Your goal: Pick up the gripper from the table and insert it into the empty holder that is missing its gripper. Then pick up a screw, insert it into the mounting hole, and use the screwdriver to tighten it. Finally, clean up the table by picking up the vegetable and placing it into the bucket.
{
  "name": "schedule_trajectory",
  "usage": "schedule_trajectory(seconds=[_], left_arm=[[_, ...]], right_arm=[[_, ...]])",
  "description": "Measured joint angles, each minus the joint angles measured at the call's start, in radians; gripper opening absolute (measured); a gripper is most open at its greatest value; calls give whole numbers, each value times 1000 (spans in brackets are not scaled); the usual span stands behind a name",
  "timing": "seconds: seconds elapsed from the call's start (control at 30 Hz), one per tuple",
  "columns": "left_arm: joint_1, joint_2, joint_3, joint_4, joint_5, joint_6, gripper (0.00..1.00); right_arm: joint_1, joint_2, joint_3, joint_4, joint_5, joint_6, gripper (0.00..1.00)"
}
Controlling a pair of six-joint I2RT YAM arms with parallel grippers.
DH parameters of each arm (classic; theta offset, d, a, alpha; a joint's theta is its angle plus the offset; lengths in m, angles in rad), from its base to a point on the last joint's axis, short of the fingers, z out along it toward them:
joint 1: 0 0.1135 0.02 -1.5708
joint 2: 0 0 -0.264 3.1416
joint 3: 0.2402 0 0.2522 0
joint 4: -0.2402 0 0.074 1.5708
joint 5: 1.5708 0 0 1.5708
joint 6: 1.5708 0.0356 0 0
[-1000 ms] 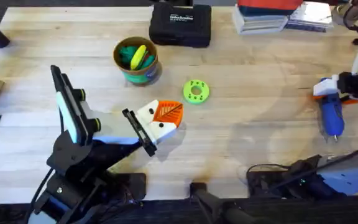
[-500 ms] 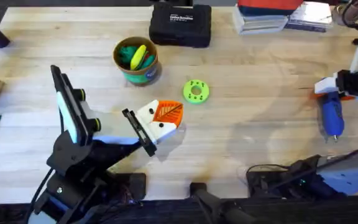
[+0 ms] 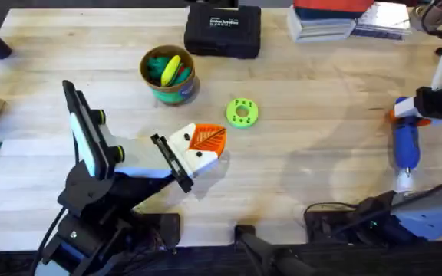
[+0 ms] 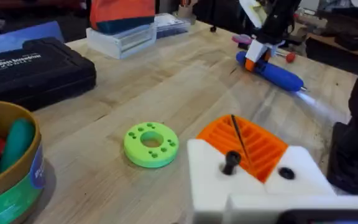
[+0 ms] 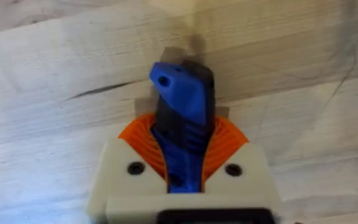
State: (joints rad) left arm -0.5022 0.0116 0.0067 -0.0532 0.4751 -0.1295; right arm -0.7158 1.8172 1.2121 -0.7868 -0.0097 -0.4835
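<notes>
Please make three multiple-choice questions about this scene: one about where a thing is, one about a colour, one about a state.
1. Where is the lime-green disc?
A. in the bucket
B. on the table between the bucket and the holder
C. on the black case

2. What colour is the screwdriver body?
A. blue
B. red
C. yellow

3. What is the right hand doing?
A. hanging open
B. shut on the screwdriver
C. shut on the disc

Answers:
1 B: it lies on bare wood between the bucket and the holder.
2 A: the barrel is blue.
3 B: orange pads clamp the blue handle.
</notes>
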Motion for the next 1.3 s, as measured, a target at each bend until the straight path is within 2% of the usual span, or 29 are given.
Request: schedule_trajectory(seconds=[0.37, 0.87, 1.03, 1.3], left_arm=[[0, 0, 0, 0, 0, 0, 12], [0, 0, 0, 0, 0, 0, 12], [0, 0, 0, 0, 0, 0, 12], [0, 0, 0, 0, 0, 0, 12]], right_arm=[[2, -25, -4, -9, 0, 0, 198], [11, -346, -10, 3, -28, 31, 198], [60, -420, -11, 13, -94, 78, 198], [206, -616, -13, 82, -134, 182, 198]])
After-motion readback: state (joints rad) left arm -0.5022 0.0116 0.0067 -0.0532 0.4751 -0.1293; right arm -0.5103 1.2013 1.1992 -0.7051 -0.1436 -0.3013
